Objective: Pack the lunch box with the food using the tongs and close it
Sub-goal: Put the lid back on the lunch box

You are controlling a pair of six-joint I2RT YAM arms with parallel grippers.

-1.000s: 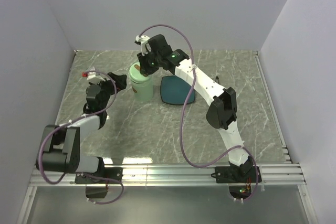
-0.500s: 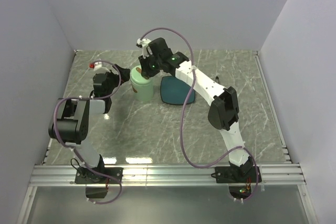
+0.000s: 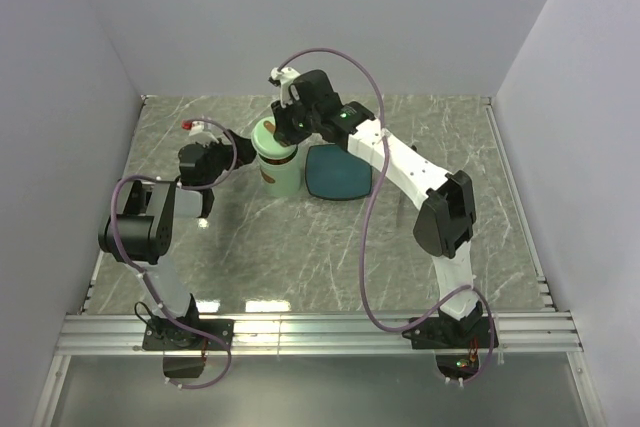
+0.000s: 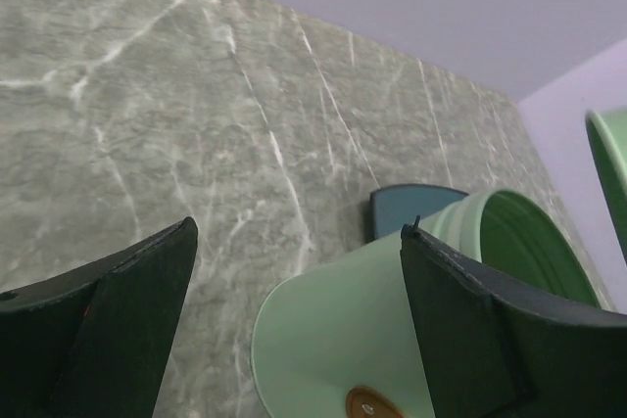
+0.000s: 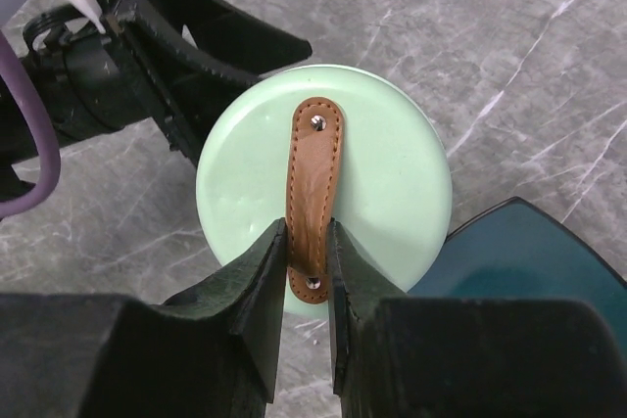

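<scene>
Top external: The lunch box [image 3: 277, 175] stands toward the far edge of the marble table [image 3: 300, 247], the teal plate [image 3: 336, 172] just beside it. The right claw [image 3: 284, 133] hangs over its mouth with the lid [image 3: 271, 139]. The left claw [image 3: 238, 148] reaches in from the left side, likely to steady the cup for closing.

Left wrist: The left claw [image 4: 294, 330] is spread wide, its jaws standing either side of the lunch box [image 4: 392, 330]; one pad looks to be against the wall, the other apart, so nothing is grasped yet.

Right wrist: The right claw [image 5: 306, 261] is clenched on the lid's brown strap [image 5: 313, 193], holding the lid [image 5: 392, 183] level, apparently for seating. Food is not in sight.
</scene>
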